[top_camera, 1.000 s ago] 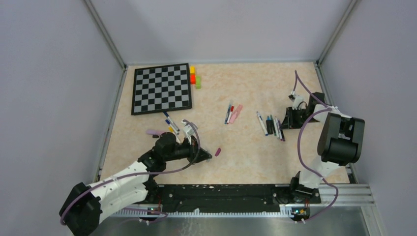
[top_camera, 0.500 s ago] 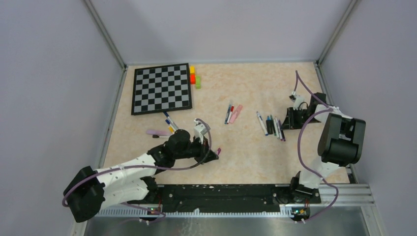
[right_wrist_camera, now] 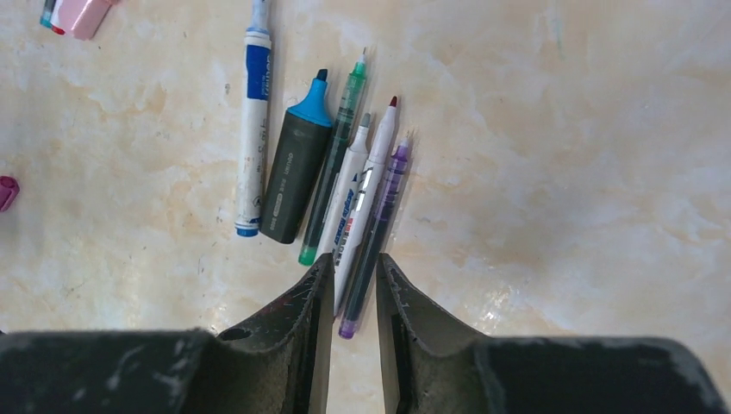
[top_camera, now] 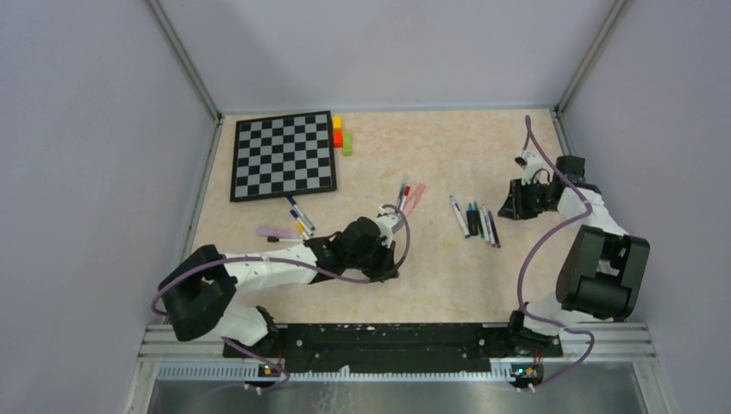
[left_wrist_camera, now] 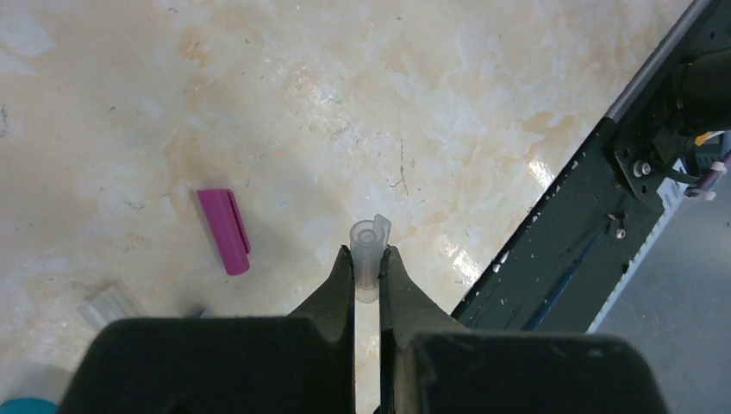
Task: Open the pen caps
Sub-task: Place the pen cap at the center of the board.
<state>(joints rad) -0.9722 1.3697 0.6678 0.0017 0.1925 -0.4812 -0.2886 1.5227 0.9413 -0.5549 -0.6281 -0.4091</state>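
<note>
On the table, at far left: a chessboard, a row of blocks just beside its far right corner. Just in front of the board, a scatter of pens. Near the middle, a cluster of pens. To the right of these, a line of pens lying side by side. Nearer the front, a loose cap flat on the table.

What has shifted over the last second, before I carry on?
The left gripper swung right along the near side. It is shut on a clear cap, now beside the loose magenta cap. The right arm lowered its elbow toward the near edge, while the right gripper rose a little by the row of pens. Pens, chessboard and blocks lie unchanged.
</note>
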